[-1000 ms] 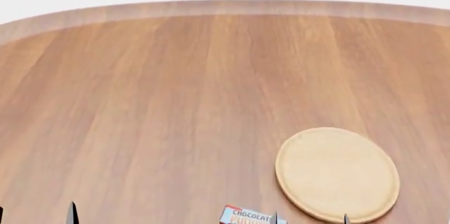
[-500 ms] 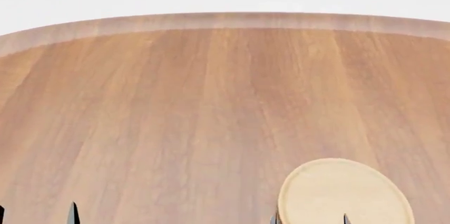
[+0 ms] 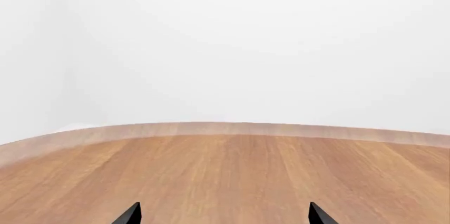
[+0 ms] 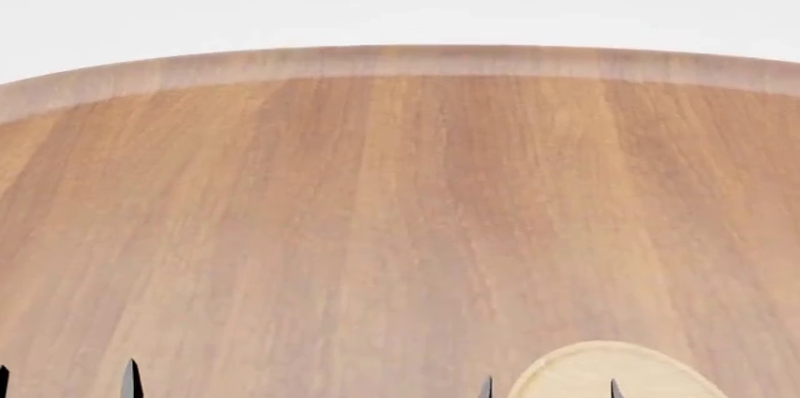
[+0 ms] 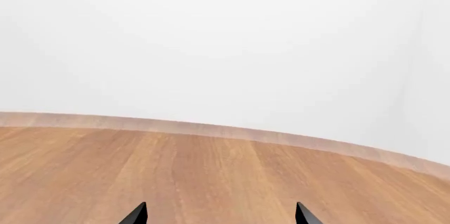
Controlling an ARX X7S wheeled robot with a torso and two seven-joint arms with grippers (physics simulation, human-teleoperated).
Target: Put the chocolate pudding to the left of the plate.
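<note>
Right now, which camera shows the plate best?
The head view, and only partly: the plate shows just its far rim and some of its top, cut off by the frame's bottom edge. Neither wrist view shows the plate at all, only table and white background.

Round wooden table [image 4: 375, 211]; plain white wall [image 3: 246, 50] behind

Only slim black pointed fingertips [image 4: 130, 377] of the robot show here, matte and plain, tapering to sharp tips, with no markings or cables visible.
</note>
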